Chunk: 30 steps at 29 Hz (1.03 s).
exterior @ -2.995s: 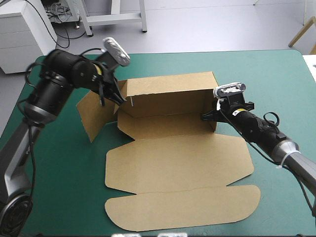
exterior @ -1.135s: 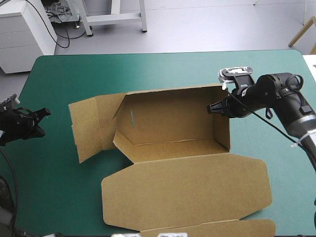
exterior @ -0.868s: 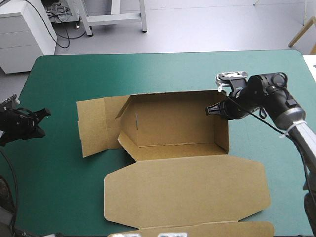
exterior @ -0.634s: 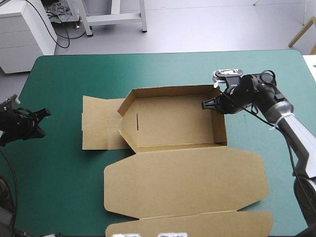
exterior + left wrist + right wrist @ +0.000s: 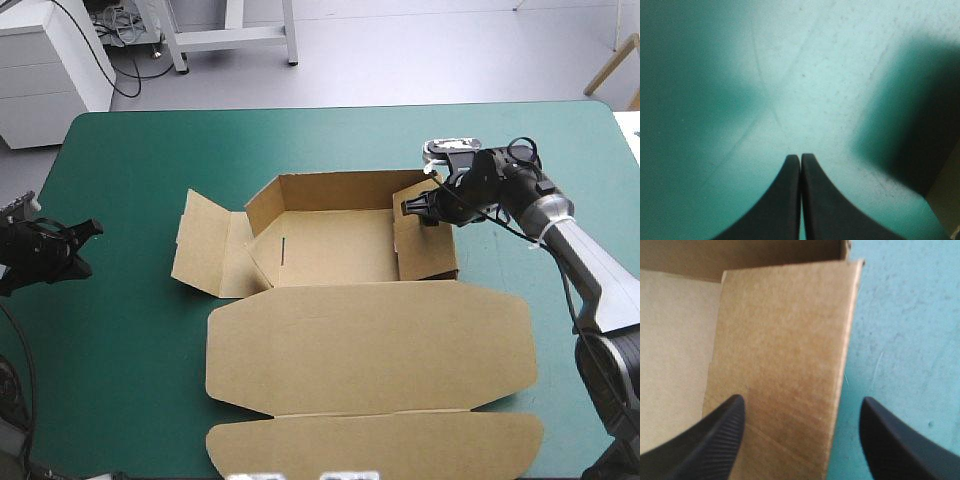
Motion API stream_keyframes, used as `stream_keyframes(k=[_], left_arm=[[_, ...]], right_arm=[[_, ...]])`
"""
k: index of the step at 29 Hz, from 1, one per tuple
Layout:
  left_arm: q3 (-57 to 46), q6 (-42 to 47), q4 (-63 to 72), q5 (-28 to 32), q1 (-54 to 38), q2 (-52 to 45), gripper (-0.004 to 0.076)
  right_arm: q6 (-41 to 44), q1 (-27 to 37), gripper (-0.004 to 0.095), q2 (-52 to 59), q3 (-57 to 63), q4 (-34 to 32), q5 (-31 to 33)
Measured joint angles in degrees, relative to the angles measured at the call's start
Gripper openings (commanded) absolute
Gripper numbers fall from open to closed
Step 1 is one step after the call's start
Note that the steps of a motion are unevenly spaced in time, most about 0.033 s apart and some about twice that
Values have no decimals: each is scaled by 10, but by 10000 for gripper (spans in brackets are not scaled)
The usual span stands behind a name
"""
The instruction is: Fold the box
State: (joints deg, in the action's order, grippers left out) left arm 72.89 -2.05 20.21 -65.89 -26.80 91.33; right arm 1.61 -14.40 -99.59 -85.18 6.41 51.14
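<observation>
My right pincer (image 5: 413, 208) stood wide open at the three o'clock end of the brown cut-board box (image 5: 335, 245), gripping nothing. In its wrist view the black fingers (image 5: 710, 440) were set far apart on either side of that end's raised flap (image 5: 785, 340). One finger was on the tray side and the other was over the teal-green table cover (image 5: 900, 330). I could not tell whether either finger touched the board. The box sat near the middle of the table as an open tray. Its twelve o'clock wall was upright, the three o'clock flap leaned inward, and a loose side panel (image 5: 205, 245) was splayed out at nine o'clock. The wide lid (image 5: 370, 345) lay flat towards six o'clock. My left pincer (image 5: 88, 232) was well apart from the box, at the table's nine o'clock edge. Its two fingers (image 5: 785, 200) were pressed together in a single point with nothing between them, and only bare cover (image 5: 805, 75) lay ahead.
</observation>
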Motion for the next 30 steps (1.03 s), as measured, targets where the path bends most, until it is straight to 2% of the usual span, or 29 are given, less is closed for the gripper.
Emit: stream_keyframes(k=[10, 19, 30], left_arm=[[0, 0, 0, 0, 0, 0, -10], [0, 1, 0, 0, 0, 0, -10], [0, 11, 0, 3, 0, 0, -10]], right_arm=[[0, 0, 833, 29, -108, -19, 54], [11, 0, 833, 115, -120, -45, 140], [24, 0, 833, 163, -120, -45, 197]])
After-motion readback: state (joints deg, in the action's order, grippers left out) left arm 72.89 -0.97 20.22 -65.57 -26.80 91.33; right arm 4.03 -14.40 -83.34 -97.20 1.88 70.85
